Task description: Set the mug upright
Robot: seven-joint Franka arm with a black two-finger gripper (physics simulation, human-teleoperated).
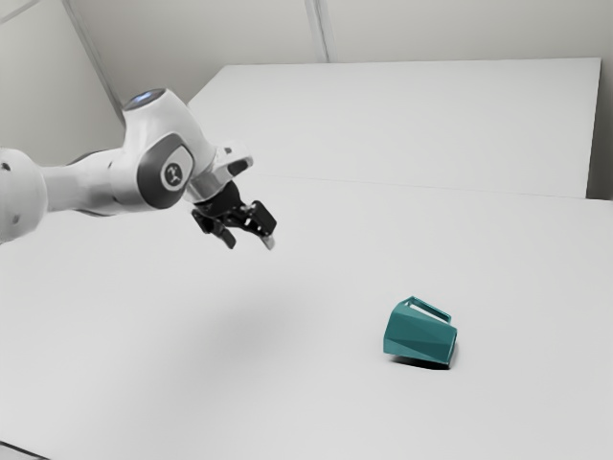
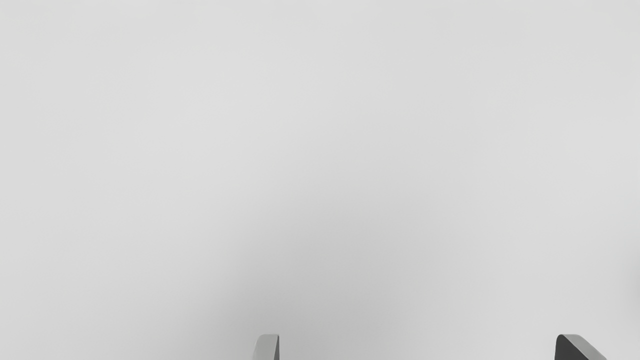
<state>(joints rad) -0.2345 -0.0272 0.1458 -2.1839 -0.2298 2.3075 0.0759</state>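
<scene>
My black gripper (image 1: 249, 242) is open; at its four o'clock in the exterior view, the teal faceted mug (image 1: 419, 337), perhaps ceramic, lies on its side on the white bench (image 1: 306, 393). An off-centre squeeze could roll it onto its handle (image 1: 431, 308)

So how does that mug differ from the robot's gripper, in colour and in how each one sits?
The mug is teal, while the gripper is mostly black. The mug lies on its side on the white table, handle uppermost; the gripper hangs open in the air, angled downward. Neither touches the other.
</scene>
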